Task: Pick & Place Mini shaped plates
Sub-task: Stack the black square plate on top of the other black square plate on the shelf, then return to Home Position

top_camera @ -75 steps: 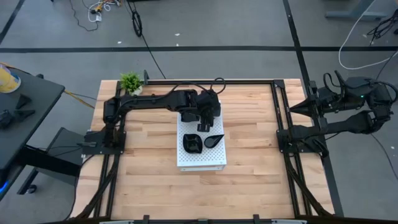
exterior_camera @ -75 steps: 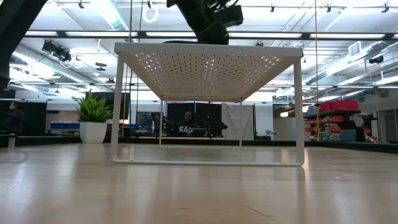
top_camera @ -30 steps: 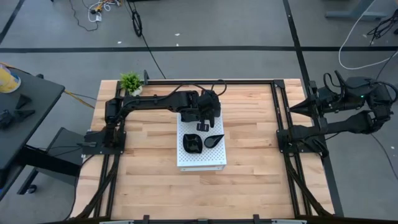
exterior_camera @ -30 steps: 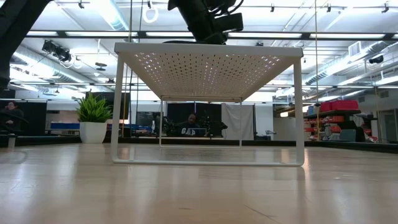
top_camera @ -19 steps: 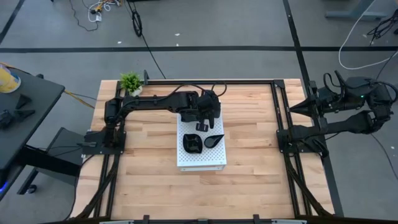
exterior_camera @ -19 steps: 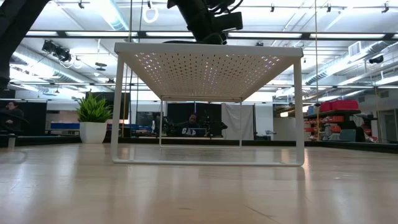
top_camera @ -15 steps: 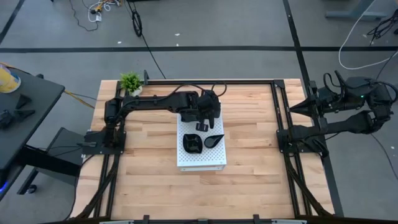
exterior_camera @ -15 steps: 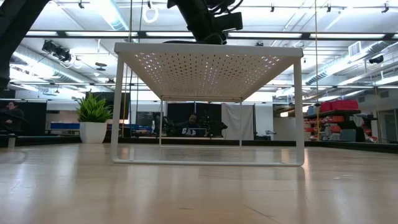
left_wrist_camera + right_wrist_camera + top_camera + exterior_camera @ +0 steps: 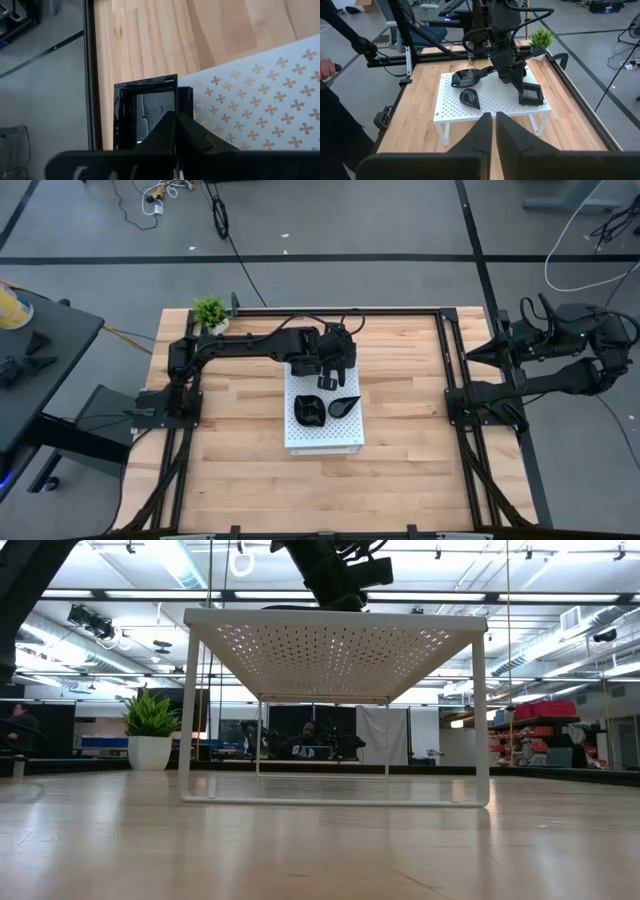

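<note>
L end effector (image 9: 325,383) clamped on square plate's (image 9: 145,117) rim, over white board (image 9: 330,435); R end effector (image 9: 493,131) closed, empty.

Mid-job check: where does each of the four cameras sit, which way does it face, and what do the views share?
High: overhead, looking straight down; both arms, white board.
Low: table height, level under the board; left arm above.
Left wrist: above the board corner, looking down; left gripper shut on the square plate.
Right wrist: at the table's right side, facing across; right gripper shut.
Shared: high and right wrist both show the teardrop plate.
</note>
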{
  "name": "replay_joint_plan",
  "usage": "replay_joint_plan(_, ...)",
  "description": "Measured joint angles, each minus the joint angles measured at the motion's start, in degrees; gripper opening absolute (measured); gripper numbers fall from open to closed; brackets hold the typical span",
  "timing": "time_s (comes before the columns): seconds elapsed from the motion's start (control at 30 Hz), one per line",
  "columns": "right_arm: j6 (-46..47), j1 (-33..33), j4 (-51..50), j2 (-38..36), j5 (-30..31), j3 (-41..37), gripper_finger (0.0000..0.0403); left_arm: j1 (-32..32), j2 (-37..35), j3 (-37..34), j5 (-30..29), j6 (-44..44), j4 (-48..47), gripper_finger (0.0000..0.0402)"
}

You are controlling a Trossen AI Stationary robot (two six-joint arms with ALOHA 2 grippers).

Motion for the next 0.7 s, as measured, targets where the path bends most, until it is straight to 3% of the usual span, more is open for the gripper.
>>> replay_joint_plan(0.17,0.0,-0.01,-0.01,0.0,0.0,0.01,0.0029,0.0,0.0,0.0,0.43,0.02,0.22,0.0012)
replay_joint_plan(0.7,0.02,-0.02,-0.01,0.02,-0.01,0.0,0.0029,-0.13,-0.04,0.0,0.61,-0.04,-1.73,0.0093)
